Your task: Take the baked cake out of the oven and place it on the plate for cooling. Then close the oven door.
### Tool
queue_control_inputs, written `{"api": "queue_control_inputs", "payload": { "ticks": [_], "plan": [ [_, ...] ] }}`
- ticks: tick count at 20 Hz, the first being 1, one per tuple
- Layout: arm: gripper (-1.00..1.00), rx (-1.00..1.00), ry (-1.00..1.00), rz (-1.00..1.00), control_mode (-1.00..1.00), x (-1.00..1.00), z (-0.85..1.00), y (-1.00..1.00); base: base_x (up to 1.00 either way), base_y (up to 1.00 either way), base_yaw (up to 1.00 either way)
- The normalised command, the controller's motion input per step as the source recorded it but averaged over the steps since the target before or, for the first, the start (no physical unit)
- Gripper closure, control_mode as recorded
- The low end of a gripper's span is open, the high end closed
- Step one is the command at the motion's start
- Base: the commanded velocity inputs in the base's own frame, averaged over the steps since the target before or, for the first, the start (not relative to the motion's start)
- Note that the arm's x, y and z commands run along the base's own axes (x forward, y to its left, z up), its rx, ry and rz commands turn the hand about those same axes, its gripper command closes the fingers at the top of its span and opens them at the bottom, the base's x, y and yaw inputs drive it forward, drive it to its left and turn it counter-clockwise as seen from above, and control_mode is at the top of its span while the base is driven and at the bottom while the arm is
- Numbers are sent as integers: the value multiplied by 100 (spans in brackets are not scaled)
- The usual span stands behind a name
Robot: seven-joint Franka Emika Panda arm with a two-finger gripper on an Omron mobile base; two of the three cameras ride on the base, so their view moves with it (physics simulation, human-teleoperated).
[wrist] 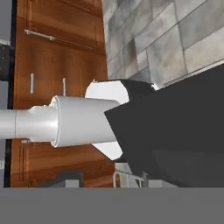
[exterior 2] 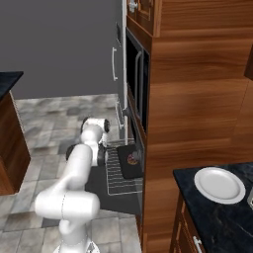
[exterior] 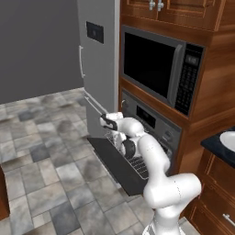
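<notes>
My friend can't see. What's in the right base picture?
A small brown cake sits on a black tray pulled out over the open oven door. A white robot arm bends beside it, and a white plate waits on the dark counter.

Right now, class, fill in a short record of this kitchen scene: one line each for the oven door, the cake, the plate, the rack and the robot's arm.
oven door: dropped open, lying flat out over the floor
baked cake: small reddish-brown lump on a black tray at the oven mouth
plate: white, bare, on the dark counter right of the oven
wire rack: pulled out over the open door
arm: reaching toward the oven front above the door; gripper state cannot be told
microwave: above the oven, door shut
</notes>
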Motion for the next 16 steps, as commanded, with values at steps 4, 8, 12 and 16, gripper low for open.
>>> {"api": "queue_control_inputs", "payload": {
  "ticks": [4, 8, 12, 16],
  "plan": [
    [-100, 0, -63, -28, -100, -51, 96, 1, 0, 0, 0],
    [-100, -6, -78, -21, -100, -61, 69, 9, 0, 0, 0],
    [-100, -18, -83, -17, -100, -82, 33, 25, 0, 0, 0],
    [-100, -24, -86, -14, -100, -100, 5, 41, 0, 0, 0]
  ]
}}
